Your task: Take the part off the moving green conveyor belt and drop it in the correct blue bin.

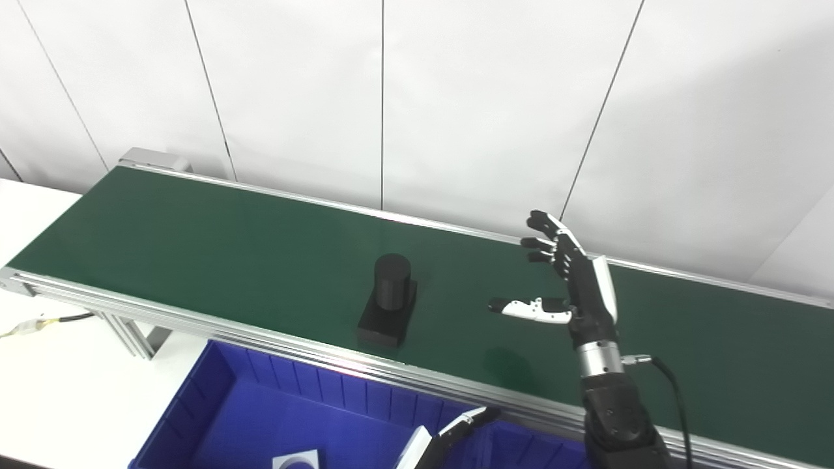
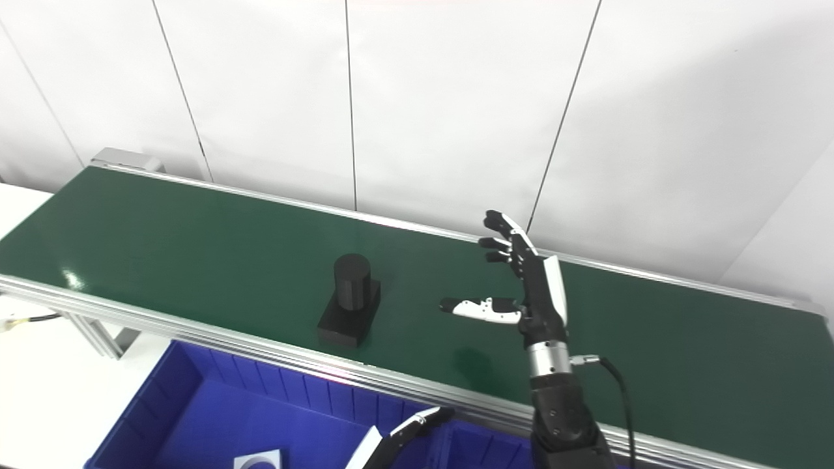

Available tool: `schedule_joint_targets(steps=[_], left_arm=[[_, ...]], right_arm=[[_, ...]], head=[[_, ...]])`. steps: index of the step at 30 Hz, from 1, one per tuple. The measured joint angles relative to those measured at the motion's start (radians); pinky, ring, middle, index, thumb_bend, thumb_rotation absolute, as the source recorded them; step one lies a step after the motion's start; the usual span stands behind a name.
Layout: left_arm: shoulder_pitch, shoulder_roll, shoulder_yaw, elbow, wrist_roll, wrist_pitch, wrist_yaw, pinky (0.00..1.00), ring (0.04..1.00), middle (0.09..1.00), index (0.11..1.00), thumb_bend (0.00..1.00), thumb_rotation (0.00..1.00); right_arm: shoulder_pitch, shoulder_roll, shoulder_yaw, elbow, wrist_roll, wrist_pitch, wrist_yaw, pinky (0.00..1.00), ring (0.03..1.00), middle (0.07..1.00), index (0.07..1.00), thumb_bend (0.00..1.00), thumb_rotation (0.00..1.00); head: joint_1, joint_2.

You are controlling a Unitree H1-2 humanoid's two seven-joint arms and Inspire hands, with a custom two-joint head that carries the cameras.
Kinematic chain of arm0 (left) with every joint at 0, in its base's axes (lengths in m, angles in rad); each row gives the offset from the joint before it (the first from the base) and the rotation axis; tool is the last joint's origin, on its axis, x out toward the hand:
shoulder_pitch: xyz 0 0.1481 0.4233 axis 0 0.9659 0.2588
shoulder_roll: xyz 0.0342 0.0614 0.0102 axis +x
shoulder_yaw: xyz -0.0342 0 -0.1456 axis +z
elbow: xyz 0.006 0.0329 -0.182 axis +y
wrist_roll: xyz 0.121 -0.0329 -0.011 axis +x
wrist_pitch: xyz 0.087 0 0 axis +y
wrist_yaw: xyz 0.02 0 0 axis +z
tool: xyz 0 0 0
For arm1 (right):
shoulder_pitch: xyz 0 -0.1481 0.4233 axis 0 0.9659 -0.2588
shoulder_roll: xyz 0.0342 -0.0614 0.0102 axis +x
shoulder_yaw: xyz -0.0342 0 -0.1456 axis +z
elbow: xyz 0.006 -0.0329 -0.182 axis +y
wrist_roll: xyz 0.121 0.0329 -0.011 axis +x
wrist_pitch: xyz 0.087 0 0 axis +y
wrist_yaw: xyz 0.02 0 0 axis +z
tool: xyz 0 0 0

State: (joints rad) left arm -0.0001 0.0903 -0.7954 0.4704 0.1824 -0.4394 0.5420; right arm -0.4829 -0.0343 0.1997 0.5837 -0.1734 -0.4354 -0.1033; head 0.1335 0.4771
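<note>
A black part, an upright cylinder on a rectangular base, sits on the green conveyor belt near its front edge. My right hand is raised over the belt to the right of the part, open, fingers spread and thumb pointing left toward it, a clear gap between them. Only the fingertips of my left hand show at the bottom edge, over the blue bin. I cannot tell whether that hand is open.
The blue bin in front of the belt holds a small white part at the bottom edge. The belt's aluminium frame runs along the front. A cable lies on the white table at left. A white wall stands behind.
</note>
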Motion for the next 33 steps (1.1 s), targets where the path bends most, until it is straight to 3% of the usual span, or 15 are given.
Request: schedule_joint_targets(steps=[24, 33], left_arm=[[0.002, 0.002, -0.023, 0.000, 0.001, 0.000, 0.013, 0.84, 0.872, 0.872, 0.853, 0.81, 1.00], [0.002, 0.002, -0.031, 0.000, 0.001, 0.000, 0.019, 0.84, 0.868, 0.867, 0.851, 0.81, 1.00]], right_arm=[[-0.040, 0.012, 0.000, 0.121, -0.019, 0.000, -0.003, 0.62, 0.715, 0.851, 0.842, 0.96, 0.06], [-0.059, 0.001, 0.001, 0.178, -0.063, 0.000, -0.038, 0.61, 0.724, 0.851, 0.839, 0.95, 0.07]], head=[[-0.002, 0.000], [0.005, 0.002]])
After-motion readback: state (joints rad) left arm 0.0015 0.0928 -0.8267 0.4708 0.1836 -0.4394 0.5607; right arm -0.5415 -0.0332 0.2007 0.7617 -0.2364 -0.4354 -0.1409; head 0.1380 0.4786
